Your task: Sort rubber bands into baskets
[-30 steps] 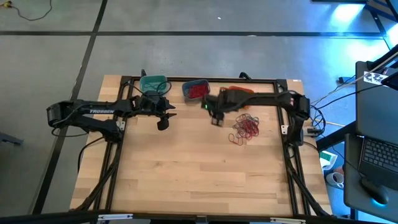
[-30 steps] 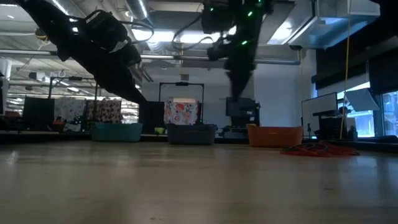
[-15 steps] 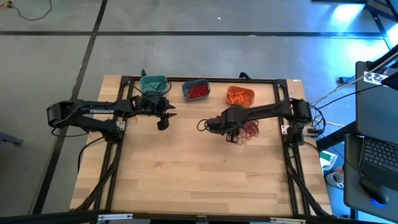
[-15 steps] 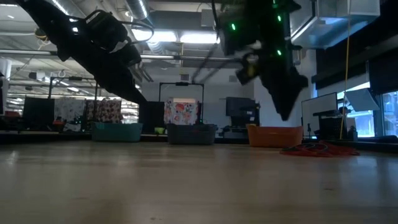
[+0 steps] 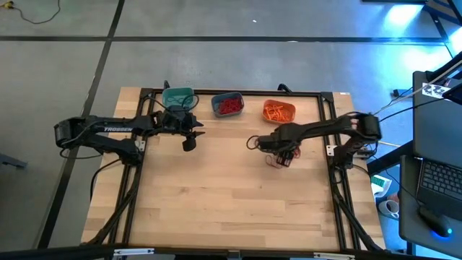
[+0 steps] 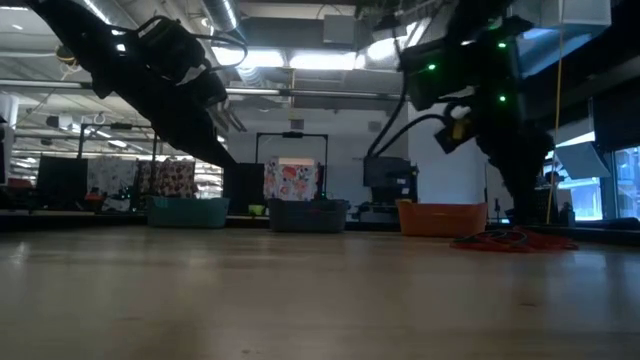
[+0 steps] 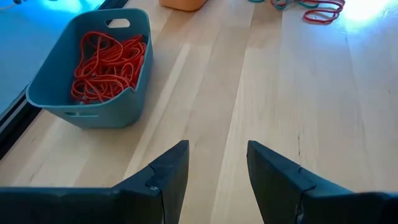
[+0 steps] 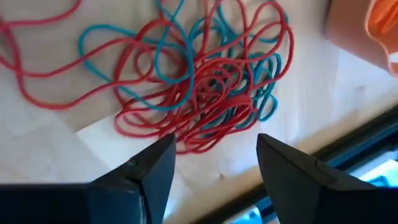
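Risk of snagging several tangled red and teal thin rubber bands (image 8: 205,81) together (right gripper (image 8: 214,165) spread overhead), mis-sorting colours; left gripper (image 7: 217,165) spread, waiting.

Red and blue rubber bands (image 8: 205,81) under the right gripper (image 8: 214,165); teal (image 5: 177,97), blue (image 5: 227,105), orange baskets (image 5: 279,110).

Industrial lab: concrete floor (image 5: 216,22), ceiling ducts (image 6: 530,35) (strip lighting), laptop (image 5: 440,180).
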Robot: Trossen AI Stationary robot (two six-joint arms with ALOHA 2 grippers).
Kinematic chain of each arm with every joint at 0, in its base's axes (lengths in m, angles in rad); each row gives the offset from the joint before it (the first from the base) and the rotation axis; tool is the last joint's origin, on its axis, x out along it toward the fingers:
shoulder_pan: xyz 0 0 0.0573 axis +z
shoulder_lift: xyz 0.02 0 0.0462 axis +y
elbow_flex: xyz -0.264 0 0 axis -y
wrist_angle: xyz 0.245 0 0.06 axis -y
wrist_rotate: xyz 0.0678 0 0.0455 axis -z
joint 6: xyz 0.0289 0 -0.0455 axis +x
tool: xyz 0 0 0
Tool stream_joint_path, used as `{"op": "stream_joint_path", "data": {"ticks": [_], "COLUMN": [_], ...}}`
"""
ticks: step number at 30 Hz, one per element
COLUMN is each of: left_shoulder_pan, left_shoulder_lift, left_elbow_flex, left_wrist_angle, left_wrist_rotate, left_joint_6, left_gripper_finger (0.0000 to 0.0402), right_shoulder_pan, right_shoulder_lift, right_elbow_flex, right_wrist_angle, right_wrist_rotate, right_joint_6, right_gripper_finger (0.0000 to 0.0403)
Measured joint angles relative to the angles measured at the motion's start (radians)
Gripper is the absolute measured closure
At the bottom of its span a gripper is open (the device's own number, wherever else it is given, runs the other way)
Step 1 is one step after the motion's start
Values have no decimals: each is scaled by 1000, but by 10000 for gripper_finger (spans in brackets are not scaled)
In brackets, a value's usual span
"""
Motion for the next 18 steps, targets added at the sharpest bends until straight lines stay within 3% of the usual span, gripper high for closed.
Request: {"op": "stream_joint_path", "data": {"ticks": [7,14,18], "left_shoulder_pan": [0,0,0], "left_shoulder_lift": [0,0,0], "left_elbow_flex": [0,0,0], "left_wrist_angle": [-2,4,4], "left_wrist_rotate": [0,0,0], "left_joint_6": [0,4,5], "left_gripper_finger": [242,242,242], "right_shoulder_pan": [-36,-130,-146], "right_shoulder_lift": [-130,-136,-139], "right_elbow_flex": [-188,-333,-351], "right_wrist_angle": [193,336,359], "right_wrist_rotate": [-15,-29,-30], "right_joint_6": [83,120,119], "right_gripper_finger": [178,180,211]}}
